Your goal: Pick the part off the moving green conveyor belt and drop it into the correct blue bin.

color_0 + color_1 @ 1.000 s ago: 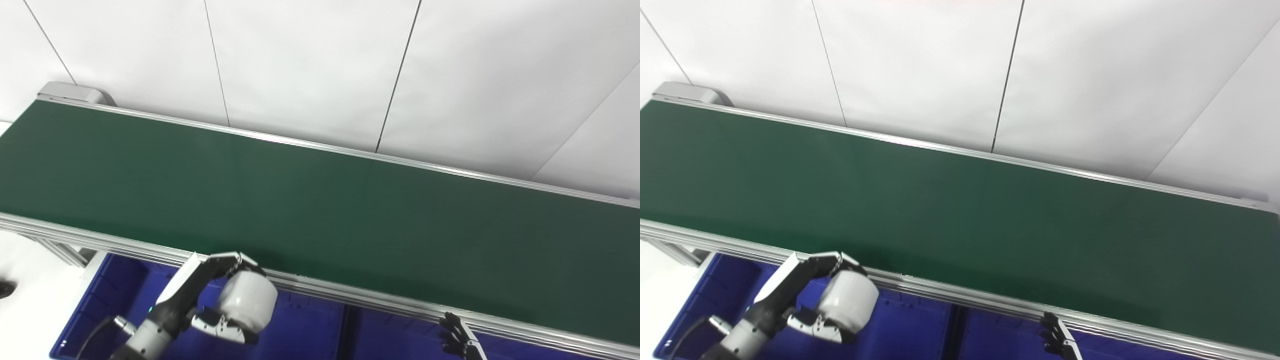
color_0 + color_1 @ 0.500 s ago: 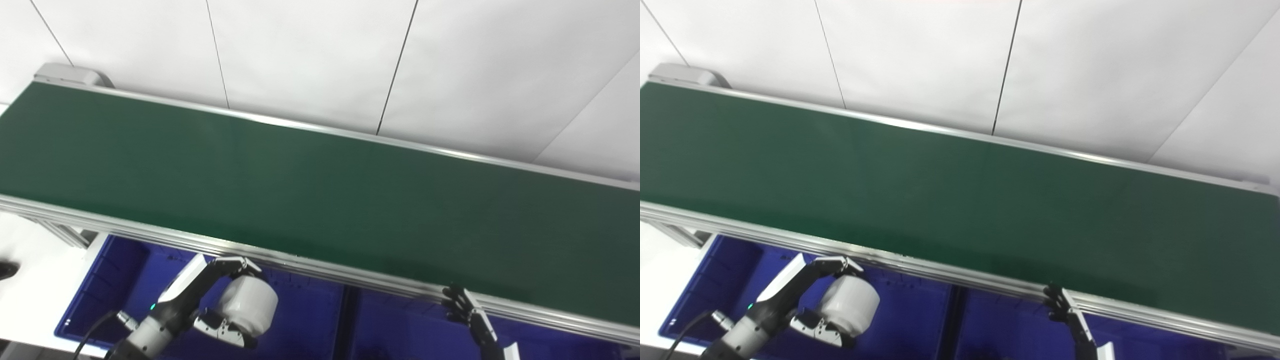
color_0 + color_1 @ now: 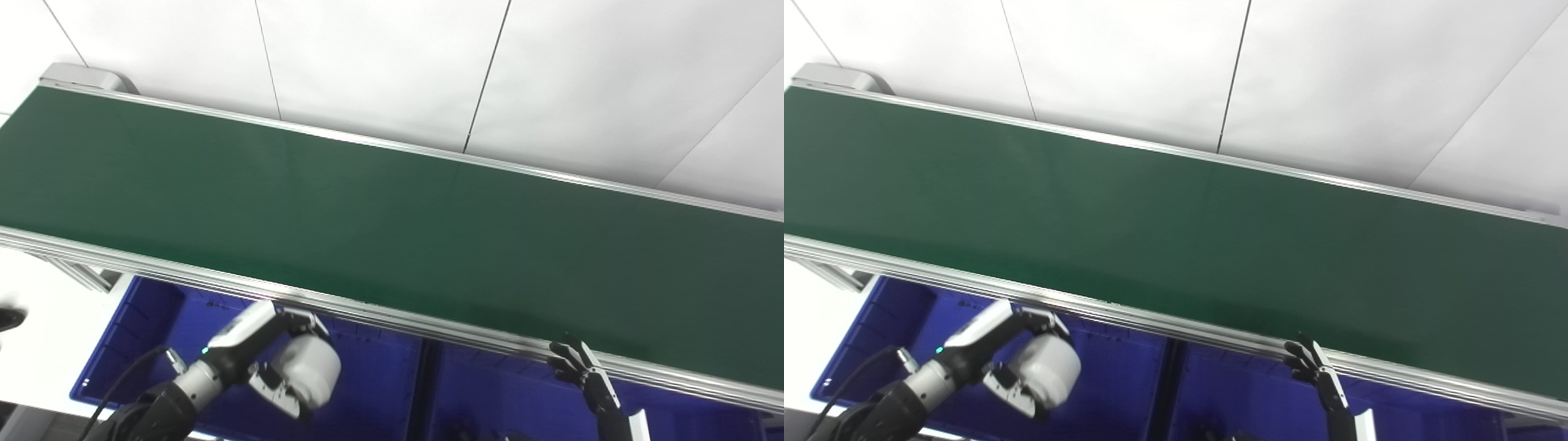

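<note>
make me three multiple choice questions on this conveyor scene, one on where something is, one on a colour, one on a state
1. Where is the rounded white plastic part?
A. on the belt
B. in the left hand, above the left blue plastic bin
C. on the floor

2. What colour is the long flat conveyor belt?
A. dark green
B. red
C. yellow

3. What state is the black right hand in?
A. shut on a part
B. open, holding nothing
C. lying flat on the belt

Answers:
1. B, the left hand has its fingers wrapped around the part, with the bin beneath it.
2. A, the whole belt surface shows dark green between silver rails.
3. B, its fingers are spread at the near rail with nothing between them.
</note>
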Controlling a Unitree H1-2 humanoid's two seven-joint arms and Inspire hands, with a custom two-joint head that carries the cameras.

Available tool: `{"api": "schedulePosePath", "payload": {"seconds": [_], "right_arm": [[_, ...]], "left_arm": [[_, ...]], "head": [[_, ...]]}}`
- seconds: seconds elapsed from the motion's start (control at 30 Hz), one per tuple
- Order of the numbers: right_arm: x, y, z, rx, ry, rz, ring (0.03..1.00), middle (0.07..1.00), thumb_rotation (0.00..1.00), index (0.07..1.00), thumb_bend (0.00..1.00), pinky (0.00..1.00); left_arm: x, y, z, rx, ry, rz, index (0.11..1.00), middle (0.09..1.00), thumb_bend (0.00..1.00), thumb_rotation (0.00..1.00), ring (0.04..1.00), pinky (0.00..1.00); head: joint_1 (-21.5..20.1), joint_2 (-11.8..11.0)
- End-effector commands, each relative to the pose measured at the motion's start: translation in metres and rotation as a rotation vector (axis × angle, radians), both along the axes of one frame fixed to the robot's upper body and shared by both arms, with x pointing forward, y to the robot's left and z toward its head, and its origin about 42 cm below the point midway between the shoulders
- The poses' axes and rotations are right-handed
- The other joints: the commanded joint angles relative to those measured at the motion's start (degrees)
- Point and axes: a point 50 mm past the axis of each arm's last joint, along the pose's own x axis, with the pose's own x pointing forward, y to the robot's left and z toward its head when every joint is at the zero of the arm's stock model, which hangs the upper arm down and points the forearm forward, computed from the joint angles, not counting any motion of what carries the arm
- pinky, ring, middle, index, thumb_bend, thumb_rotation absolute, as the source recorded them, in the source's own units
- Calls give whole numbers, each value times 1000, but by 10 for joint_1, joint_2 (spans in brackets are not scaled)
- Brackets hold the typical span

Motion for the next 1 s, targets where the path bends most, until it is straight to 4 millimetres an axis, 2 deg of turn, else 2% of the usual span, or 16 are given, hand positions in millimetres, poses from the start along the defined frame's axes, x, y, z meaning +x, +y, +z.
{"api": "schedulePosePath", "payload": {"seconds": [0.0, 0.07, 0.13, 0.2, 0.53, 0.6, 0.73, 0.77, 0.97], "right_arm": [[-1, 3, 11, 48, -62, 3, 760, 813, 317, 883, 786, 725], [-1, 3, 11, 48, -65, 0, 759, 812, 311, 882, 784, 722], [-2, 2, 11, 45, -66, -6, 760, 811, 310, 879, 782, 717], [-2, 1, 11, 44, -68, -13, 758, 808, 308, 877, 782, 716], [-6, 1, 11, 39, -66, -9, 761, 813, 327, 880, 779, 714], [-8, 3, 12, 43, -64, -7, 763, 815, 326, 877, 787, 715], [-12, 6, 14, 41, -65, -4, 759, 812, 365, 870, 810, 708], [-13, 7, 14, 32, -68, -2, 760, 813, 372, 868, 815, 708], [-17, 13, 18, 19, -54, 31, 773, 821, 415, 864, 848, 711]], "left_arm": [[-1, 4, 8, 39, -2, -52, 593, 731, 585, 230, 762, 814], [-3, 3, 7, 56, 21, -74, 706, 784, 697, 450, 809, 870], [-4, 2, 8, 53, 33, -102, 754, 819, 738, 537, 838, 901], [-7, 1, 12, 50, 35, -120, 784, 840, 755, 578, 854, 909], [-23, -1, 26, 8, 21, -132, 797, 848, 754, 590, 856, 900], [-26, -6, 29, -23, 12, -128, 807, 854, 780, 632, 860, 888], [-33, -18, 42, -120, -9, -103, 821, 863, 788, 593, 865, 881], [-34, -22, 46, -161, -19, -92, 824, 866, 786, 588, 865, 880], [-30, -45, 56, -369, -33, -41, 840, 896, 800, 488, 868, 793]], "head": [[-5, 1], [-10, 2], [-10, 1], [-5, 2], [-11, 5], [-16, 6], [-41, 11], [-59, 14], [-104, 20]]}}
